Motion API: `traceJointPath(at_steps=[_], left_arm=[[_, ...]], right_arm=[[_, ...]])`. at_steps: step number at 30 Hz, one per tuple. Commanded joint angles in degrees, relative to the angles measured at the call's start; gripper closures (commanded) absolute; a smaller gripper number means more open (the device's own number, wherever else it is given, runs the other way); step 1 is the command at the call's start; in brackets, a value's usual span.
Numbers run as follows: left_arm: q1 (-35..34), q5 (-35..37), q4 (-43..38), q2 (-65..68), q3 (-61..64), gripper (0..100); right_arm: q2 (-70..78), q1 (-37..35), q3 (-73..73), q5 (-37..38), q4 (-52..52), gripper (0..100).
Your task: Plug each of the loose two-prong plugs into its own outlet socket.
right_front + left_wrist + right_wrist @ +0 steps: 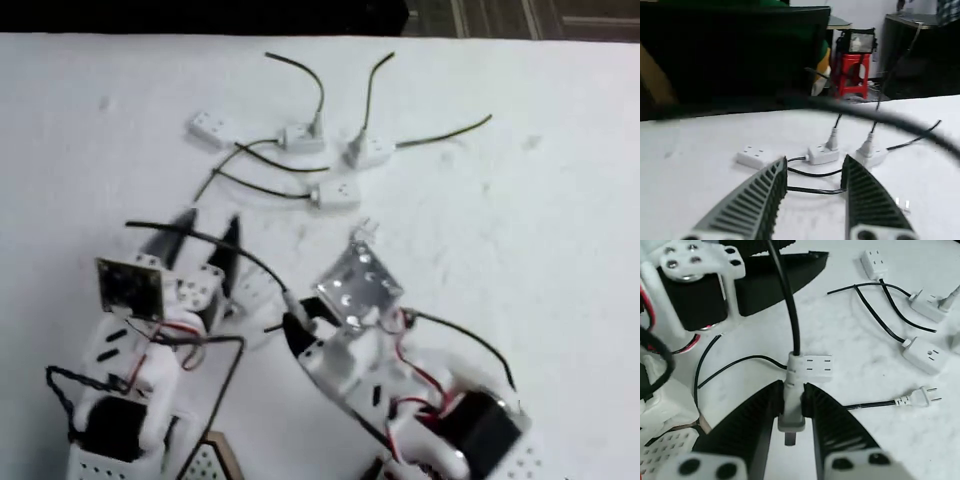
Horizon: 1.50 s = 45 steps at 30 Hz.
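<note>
Plug (790, 416) pinched in the right gripper (792, 390) beside a socket (817, 366); its cable (786, 295) crosses the left gripper (815, 162), fingers (765, 195) apart. Another plug (920, 397) lies loose nearby.

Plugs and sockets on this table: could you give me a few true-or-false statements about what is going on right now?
1. The right gripper is shut on a plug. True.
2. The left gripper is holding a socket. False: it is open and holds nothing.
3. A loose two-prong plug lies on the table. True.
4. Every socket has a plug in it. False: the outlet socket at the left of the high view has none.
</note>
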Motion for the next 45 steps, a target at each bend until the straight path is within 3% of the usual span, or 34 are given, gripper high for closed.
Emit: traceJointPath(at_steps=[1,10,17,20,25,31,41,45], left_arm=[[8.6,0.4,-1.3,-0.6,-2.8,81],[16.7,0.2,-1.1,-0.6,-2.9,81],[16.2,-3.3,-1.1,-0.6,-2.6,81],[10.1,-3.1,-0.6,-0.6,-3.0,81],[-7.0,-3.0,-0.3,-0.6,-2.5,81],[-23.3,-3.3,6.2,-0.6,-2.5,81],[-34.3,-3.3,22.1,-0.6,-2.3,81],[-34.9,-3.3,22.7,-0.6,2.6,81]], right_arm=[[-0.8,-0.7,3.5,1.5,-5.4,98.1],[0.1,-0.7,7.4,1.6,-9.8,98.2],[6.1,-0.7,7.1,1.5,-11.6,98.2],[6.2,-0.7,6.9,1.5,-11.8,98.2],[6.7,3.0,4.8,2.7,-11.7,98.2],[8.8,3.6,5.0,5.0,-15.4,98.2],[32.2,3.7,4.9,5.3,-33.3,98.2],[40.5,4.5,4.9,5.3,-40.3,98.2]])
